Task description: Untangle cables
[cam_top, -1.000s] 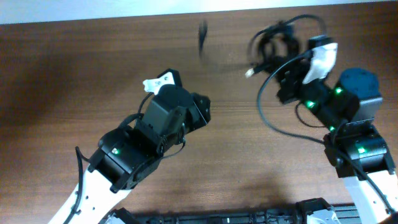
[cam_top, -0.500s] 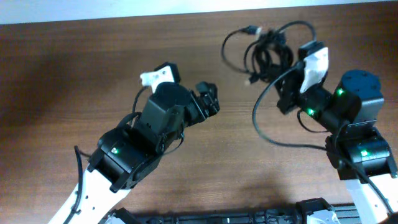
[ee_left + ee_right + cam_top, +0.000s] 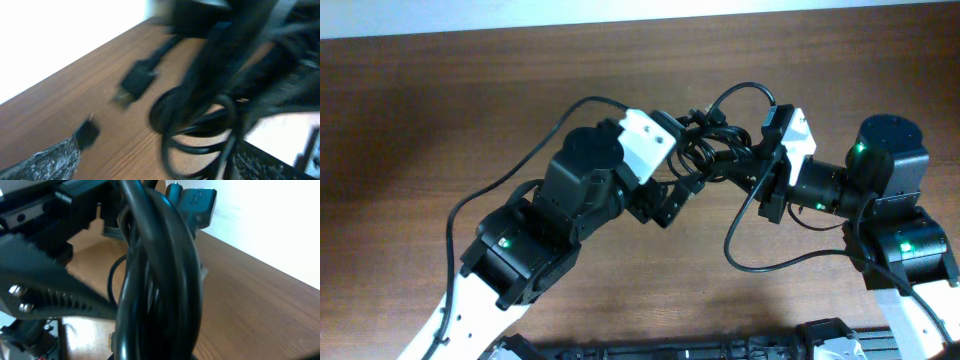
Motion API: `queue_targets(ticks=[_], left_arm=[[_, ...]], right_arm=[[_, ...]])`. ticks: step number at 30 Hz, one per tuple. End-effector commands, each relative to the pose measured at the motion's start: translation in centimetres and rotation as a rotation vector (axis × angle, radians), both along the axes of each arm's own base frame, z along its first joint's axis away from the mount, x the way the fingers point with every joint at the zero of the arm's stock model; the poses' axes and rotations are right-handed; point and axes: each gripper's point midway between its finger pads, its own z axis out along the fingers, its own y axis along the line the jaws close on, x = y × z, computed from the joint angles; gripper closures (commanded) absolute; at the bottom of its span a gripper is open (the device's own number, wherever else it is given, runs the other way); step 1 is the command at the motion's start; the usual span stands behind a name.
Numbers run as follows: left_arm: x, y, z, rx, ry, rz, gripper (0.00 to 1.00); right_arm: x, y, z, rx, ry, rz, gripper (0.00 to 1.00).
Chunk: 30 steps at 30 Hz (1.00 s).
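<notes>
Cables [image 3: 708,148] shifted inward (away from the far table edge [image 3: 470,38]).

Tangled cables [image 3: 705,150] mid-table; open tabletop [image 3: 410,110] left.

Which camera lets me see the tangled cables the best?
The overhead view: the whole bundle of cables shows at once, loops and all. The left wrist view shows only blurry loops and two plugs. The right wrist view is so close that a few thick strands fill it.
</notes>
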Motion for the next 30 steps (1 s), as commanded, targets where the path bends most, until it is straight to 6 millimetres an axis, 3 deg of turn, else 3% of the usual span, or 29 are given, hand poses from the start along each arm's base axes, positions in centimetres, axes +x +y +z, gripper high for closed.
queue_targets(ticks=[1,8,12,13,14,18,19,21,30], left_arm=[[-1.5,-1.1,1.1,0.012,-0.085,-0.158,0.01],[-1.1,-1.4,2.1,-0.016,-0.121,-0.157,0.00],[-1.0,-1.5,2.5,-0.025,-0.135,-0.154,0.06],[-0.9,-1.5,2.5,-0.026,-0.136,-0.154,0.11],[-0.9,-1.5,2.6,-0.028,-0.139,-0.153,0.23],[-0.8,-1.7,3.0,-0.041,-0.155,-0.153,0.85],[-0.8,-1.7,3.1,-0.044,-0.158,-0.152,0.93],[-0.7,-1.7,3.2,-0.047,-0.159,-0.152,1.00],[-0.2,-1.5,3.6,-0.051,-0.176,-0.117,1.00]], right_arm=[[-1.5,0.6,1.3,0.024,-0.041,0.073,0.96],[-2.6,1.0,1.2,0.046,-0.002,0.129,0.96],[-3.7,1.4,1.6,0.075,-0.002,0.197,0.96],[-4.1,1.5,1.8,0.085,-0.001,0.219,0.96],[-4.3,1.6,1.9,0.092,-0.001,0.233,0.96],[-4.8,1.7,2.1,0.104,0.001,0.261,0.96],[-4.8,1.7,2.1,0.105,0.002,0.261,0.96],[-4.9,1.8,2.1,0.108,0.002,0.269,0.96],[-4.3,1.6,1.9,0.094,0.008,0.232,0.95]])
